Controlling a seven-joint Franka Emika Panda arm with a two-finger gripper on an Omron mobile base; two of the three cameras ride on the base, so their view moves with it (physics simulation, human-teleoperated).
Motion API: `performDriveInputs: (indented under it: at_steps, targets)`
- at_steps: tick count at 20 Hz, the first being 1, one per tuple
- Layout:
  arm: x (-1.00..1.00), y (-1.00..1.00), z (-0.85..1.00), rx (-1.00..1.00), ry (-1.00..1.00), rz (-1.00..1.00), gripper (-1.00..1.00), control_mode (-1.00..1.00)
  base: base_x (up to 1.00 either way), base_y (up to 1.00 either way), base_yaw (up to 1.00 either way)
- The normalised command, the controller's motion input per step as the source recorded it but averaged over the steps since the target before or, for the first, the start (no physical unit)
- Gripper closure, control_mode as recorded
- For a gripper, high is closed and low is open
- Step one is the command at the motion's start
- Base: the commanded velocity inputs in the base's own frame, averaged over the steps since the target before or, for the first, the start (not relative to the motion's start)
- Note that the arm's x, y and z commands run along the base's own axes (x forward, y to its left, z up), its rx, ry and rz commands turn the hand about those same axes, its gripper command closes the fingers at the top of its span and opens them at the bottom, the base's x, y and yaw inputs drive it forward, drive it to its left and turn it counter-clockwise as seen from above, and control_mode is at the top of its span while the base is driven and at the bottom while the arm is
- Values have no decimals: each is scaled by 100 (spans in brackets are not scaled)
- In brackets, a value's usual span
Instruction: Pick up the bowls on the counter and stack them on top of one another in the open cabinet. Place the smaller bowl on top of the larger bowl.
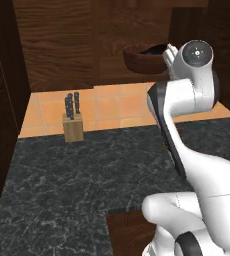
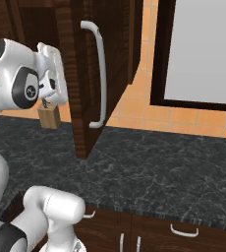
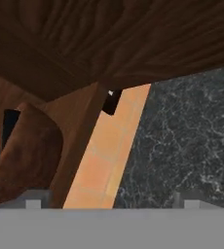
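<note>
Reddish-brown larger bowl [image 1: 139, 57] sits on the cabinet [image 1: 62, 45] shelf — hand [image 1: 171, 54] beside it, grip state unclear.

We see white arm [image 1: 187, 150] w/ smooth glossy rounded shells, dark grey/black bands at joints. Round end cap on upper joint [image 1: 197, 52]: grey disc, small white centre mark. Elbow housing has black side panel [image 1: 159, 107]. In right base view, black ring around joint cap [image 2: 26, 88] w/ small pale logo mark. Base segment [image 2: 56, 209] white, fat cylindrical; dark band low by bottom edge [image 2: 4, 239]. Thin seam lines on shells. No cables or screws visible.
</note>
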Motion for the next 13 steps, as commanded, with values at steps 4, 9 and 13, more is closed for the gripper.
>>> performDriveInputs:
  at_steps: [4, 9, 13]
  targets:
    - [-100, 0, -100, -20, 0, 0, -100, -100, 0, 0, 0]
    - [-100, 0, -100, -24, 0, 0, -100, -100, 0, 0, 0]
    - [-100, 1, -58, -38, -39, 4, -100, -100, 0, 0, 0]
